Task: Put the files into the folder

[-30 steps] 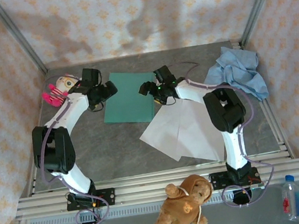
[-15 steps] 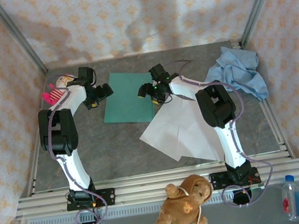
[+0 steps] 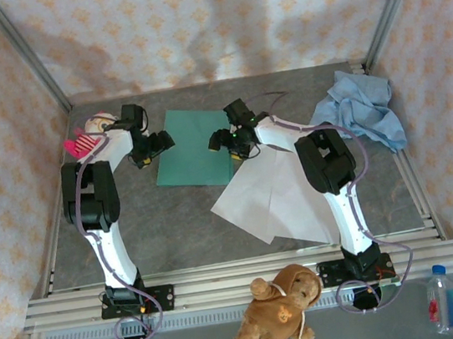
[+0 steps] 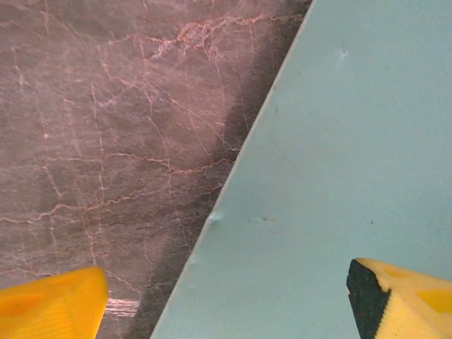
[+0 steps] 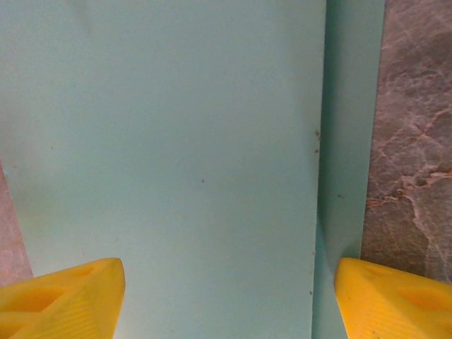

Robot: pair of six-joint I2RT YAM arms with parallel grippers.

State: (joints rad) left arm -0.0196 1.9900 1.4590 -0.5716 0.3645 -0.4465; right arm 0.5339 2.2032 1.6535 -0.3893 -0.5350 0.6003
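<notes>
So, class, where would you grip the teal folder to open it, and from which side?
Probably the right edge of the folder: there the top leaf sits stepped in from the lower leaf, leaving a lip. Come in low from the right, by the open right gripper.

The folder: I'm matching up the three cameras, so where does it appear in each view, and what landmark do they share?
Top external: the folder lies flat, upper middle, just beyond the white files.
Left wrist: it covers the right side, its edge running diagonally.
Right wrist: it covers most of the picture, left and centre.
Shared landmark: the grey veined table bordering the folder's edge.
</notes>
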